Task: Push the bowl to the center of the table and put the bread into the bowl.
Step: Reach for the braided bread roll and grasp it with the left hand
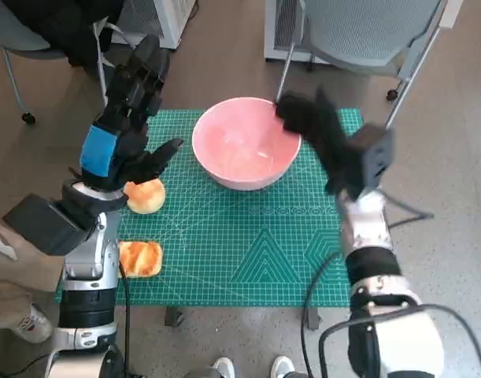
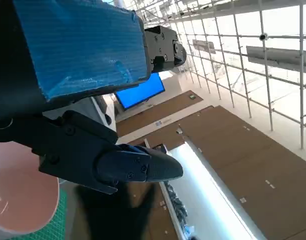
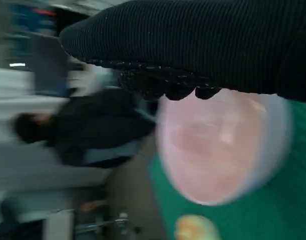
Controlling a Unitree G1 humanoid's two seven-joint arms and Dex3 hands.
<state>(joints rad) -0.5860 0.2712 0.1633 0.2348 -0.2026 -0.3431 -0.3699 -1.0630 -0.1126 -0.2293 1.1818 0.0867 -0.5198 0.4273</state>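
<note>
The pink bowl (image 1: 244, 146) stands empty on the green mat (image 1: 256, 252), toward its far edge. My gloved right hand (image 1: 307, 118) moves above the bowl's right rim, fingers stretched over it, holding nothing. The right wrist view shows the glove (image 3: 218, 40) just above the bowl (image 3: 223, 145), with a bread (image 3: 195, 227) beyond it. One round bread (image 1: 146, 195) lies on the mat's left side and a second bread (image 1: 140, 257) nearer the front edge. My left hand (image 1: 134, 118) hovers above the first bread, fingers spread and empty. Its fingers (image 2: 122, 165) show beside the bowl (image 2: 17, 195).
Chair legs and a grey chair (image 1: 366, 31) stand behind the table. A person in dark clothes (image 3: 92, 130) sits beyond the bowl. Shoes (image 1: 224, 366) show at the table's near edge. A dark box (image 1: 43, 224) sits on my left forearm.
</note>
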